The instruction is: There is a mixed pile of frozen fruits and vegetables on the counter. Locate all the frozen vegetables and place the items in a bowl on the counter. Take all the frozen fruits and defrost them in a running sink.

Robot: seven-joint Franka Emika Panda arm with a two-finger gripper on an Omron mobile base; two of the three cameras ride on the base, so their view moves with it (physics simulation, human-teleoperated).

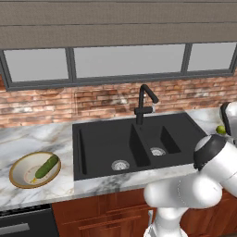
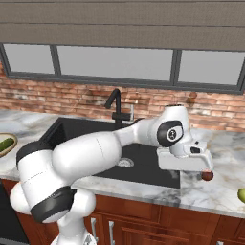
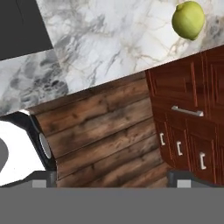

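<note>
Now the arm reaches right of the sink (image 1: 106,143), hand wide open and holding nothing.
A red ball (image 2: 207,176) sits on the counter (image 2: 210,191) just by the gripper (image 2: 187,161), near the edge; a bump could roll it off, and so could the lemon (image 3: 188,19). The bowl (image 1: 18,178) holds the cucumber (image 1: 46,166). Both sink basins look empty.

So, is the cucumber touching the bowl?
Touching. In the left base view the cucumber lies inside the bowl, resting on its cream inside.
</note>
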